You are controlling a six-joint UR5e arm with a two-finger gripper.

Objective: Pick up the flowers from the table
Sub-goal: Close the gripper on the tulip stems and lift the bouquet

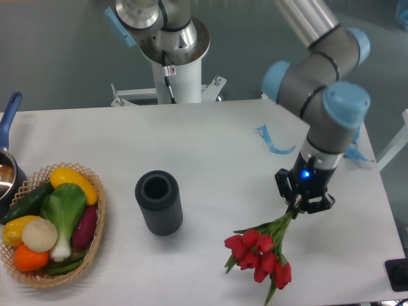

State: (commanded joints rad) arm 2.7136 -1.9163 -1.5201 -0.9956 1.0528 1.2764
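The flowers [258, 252] are a small bunch of red tulips with green stems and leaves, at the front right of the white table [210, 146]. The red heads point down toward the front edge, and the stems run up and right into my gripper [298, 205]. The gripper is shut on the stem ends and hangs from the arm's wrist above the table's right side. I cannot tell whether the tulip heads touch the tabletop or hang just above it.
A dark ribbed cylindrical vase [159, 202] stands upright left of the flowers. A wicker basket [95, 239] of vegetables sits at the front left, with a blue-handled pot [6, 166] behind it. Blue ribbon scraps [271, 140] lie at the back right. The robot base [175, 44] stands behind the table.
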